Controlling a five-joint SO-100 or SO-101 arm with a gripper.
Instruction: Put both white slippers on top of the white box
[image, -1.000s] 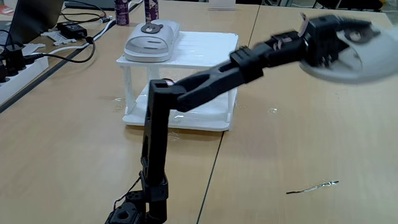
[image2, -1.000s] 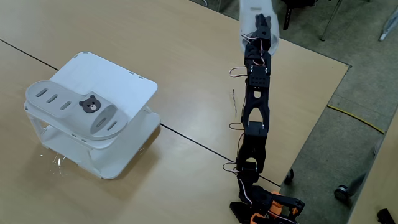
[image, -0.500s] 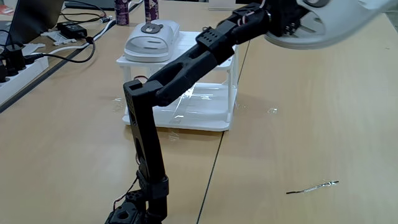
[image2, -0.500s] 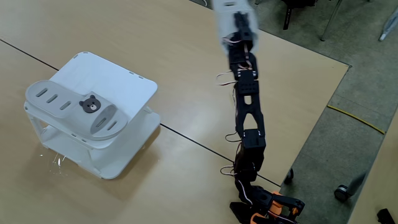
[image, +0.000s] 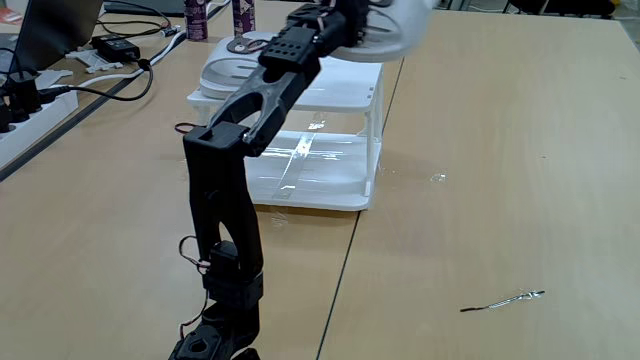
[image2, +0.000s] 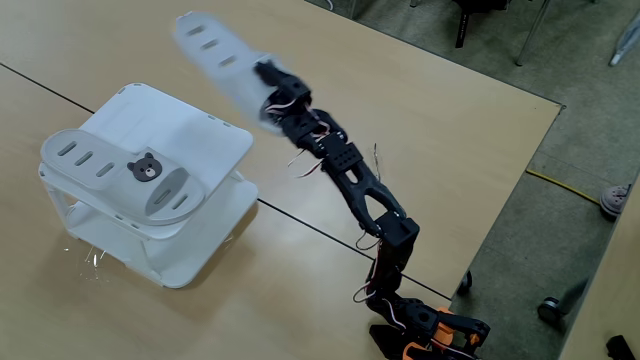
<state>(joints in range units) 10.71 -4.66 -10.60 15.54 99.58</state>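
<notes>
Swung across from the right of the low fixed view to the top centre in the last second, carrying the second slipper (image2: 222, 62), now blurred in the upper left of the high fixed view, just beside and above the white box (image2: 205, 140). Pincer (image2: 266, 92) apparently pinching that slipper at its near end, though blur hides the jaws. First slipper (image2: 120, 175) already lying on the box top at left. Means transport nearly done; lowering and release onto the free right half of the panel probably next, worktop (image: 500, 180) crossing finished.
</notes>
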